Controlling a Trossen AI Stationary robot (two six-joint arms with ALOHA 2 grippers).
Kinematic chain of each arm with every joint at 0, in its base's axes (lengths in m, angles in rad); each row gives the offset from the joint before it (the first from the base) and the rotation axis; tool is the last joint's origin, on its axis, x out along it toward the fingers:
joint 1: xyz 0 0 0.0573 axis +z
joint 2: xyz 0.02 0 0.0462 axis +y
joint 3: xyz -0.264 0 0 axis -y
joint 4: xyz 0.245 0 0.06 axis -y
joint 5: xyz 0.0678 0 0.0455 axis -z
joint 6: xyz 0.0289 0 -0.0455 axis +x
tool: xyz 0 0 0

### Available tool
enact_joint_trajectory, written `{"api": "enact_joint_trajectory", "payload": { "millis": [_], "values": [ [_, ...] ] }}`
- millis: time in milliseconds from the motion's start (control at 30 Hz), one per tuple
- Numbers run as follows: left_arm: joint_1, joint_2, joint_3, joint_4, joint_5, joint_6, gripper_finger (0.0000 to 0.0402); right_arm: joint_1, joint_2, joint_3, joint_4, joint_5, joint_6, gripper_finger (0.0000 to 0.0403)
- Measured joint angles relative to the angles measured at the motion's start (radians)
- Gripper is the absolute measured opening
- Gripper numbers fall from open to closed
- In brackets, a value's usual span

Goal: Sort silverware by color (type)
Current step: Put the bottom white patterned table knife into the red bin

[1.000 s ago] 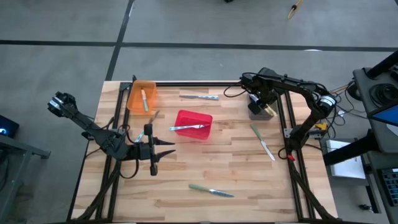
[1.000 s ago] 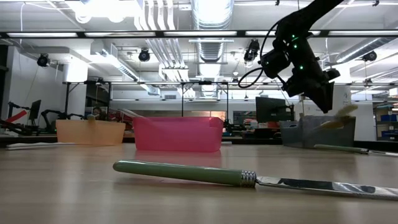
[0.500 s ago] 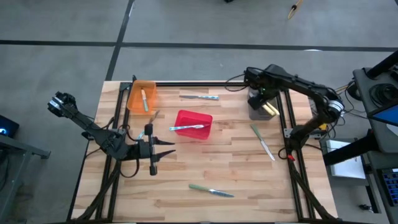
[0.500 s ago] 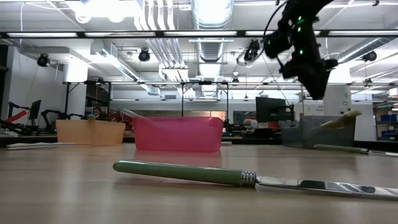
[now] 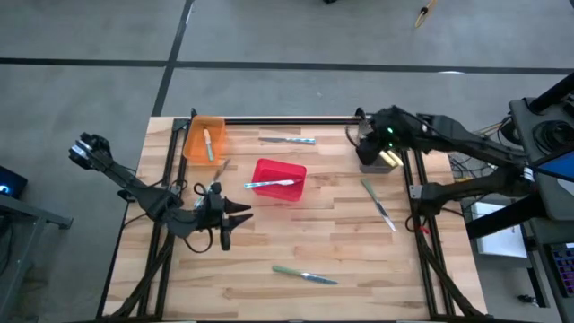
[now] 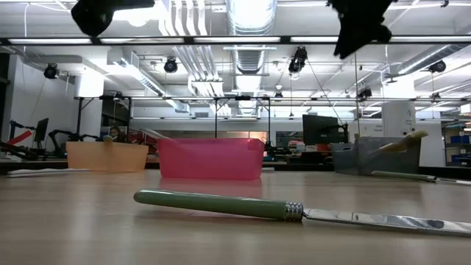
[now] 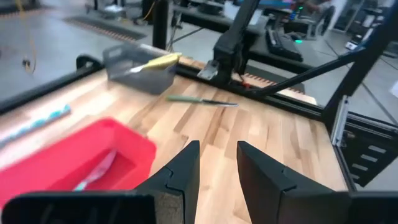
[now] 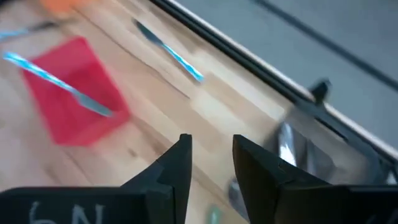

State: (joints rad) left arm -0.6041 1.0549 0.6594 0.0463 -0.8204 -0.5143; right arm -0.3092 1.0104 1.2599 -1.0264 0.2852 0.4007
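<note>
arms: dark, jointed, black cables | fingers (image 7: 186,171): black, angular wedges — green light on right arm (image 5: 421,126)

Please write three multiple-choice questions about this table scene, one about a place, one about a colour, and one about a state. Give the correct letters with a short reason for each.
1. Where does the blue-handled fork lie?
A. Across the red bin
B. In the grey bin
C. On the bare table

2. What colour is the handle of the knife nearest the low camera?
A. Yellow
B. Green
C. Light blue

3. What is the state of the left end effector?
A. Shut on a fork
B. Shut on a bin
C. Open, holding nothing

Answers:
1. A, the high view shows the fork resting over the red bin.
2. B, the low view shows a green handle on the wood.
3. C, the left wrist view shows a gap between the fingers with only table behind it.
</note>
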Motion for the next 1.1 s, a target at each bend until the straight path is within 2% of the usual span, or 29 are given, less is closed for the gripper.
{"api": "enact_joint_trajectory", "payload": {
  "millis": [233,433,700,800,1100],
  "values": [
    [0.000,0.039,0.000,-0.012,0.000,-0.073,0.0087,0.210,-0.049,-0.088,0.192,0.034,-0.009,0.0092],
    [0.000,0.054,0.000,-0.010,0.000,-0.156,0.0087,0.373,-0.040,-0.211,0.454,0.034,-0.066,0.0084],
    [0.034,0.057,0.002,-0.052,0.000,-0.244,0.0084,0.481,-0.040,-0.366,0.720,0.033,-0.141,0.0079],
    [0.068,0.055,0.044,-0.180,0.029,-0.314,0.0078,0.486,-0.042,-0.403,0.750,0.033,-0.149,0.0083],
    [0.117,0.061,0.226,-0.886,0.123,-0.622,0.0076,0.486,-0.042,-0.436,0.756,0.032,-0.183,0.0081]
  ]
}}
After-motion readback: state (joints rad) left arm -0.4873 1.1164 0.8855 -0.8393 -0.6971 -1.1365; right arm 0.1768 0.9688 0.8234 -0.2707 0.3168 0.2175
